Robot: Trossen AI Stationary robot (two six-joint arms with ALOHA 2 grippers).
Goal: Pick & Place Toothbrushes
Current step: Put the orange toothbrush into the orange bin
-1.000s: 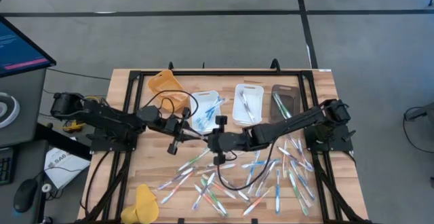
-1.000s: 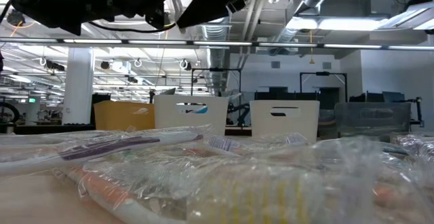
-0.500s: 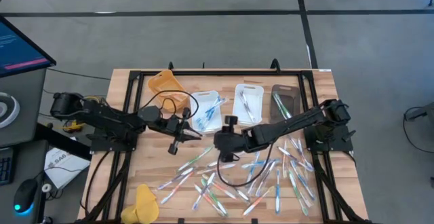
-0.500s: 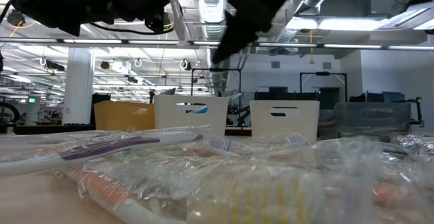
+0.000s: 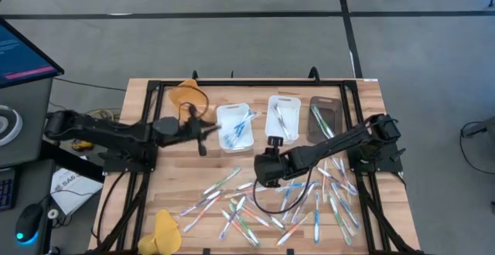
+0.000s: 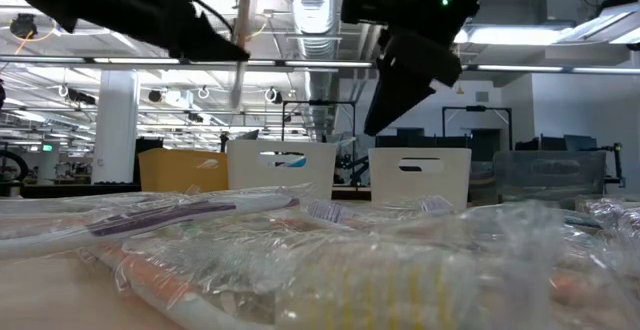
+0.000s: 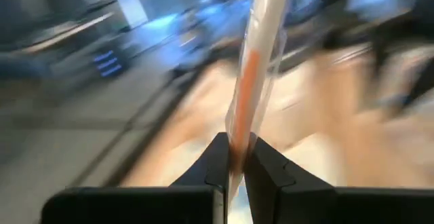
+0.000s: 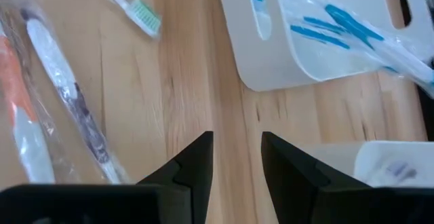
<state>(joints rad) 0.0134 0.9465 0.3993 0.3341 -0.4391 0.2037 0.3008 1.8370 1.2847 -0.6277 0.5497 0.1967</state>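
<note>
Left gripper (image 7: 232, 157) pinches an orange toothbrush (image 7: 249, 81) near the yellow tray (image 5: 188, 94); right gripper (image 8: 236, 157) hangs spread, empty. Trays hold a few (dozens litter the table (image 5: 367, 93)).

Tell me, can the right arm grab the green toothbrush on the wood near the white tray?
Probably yes. The right gripper is open and empty, and the green toothbrush lies alone on bare wood beside the white tray.
</note>
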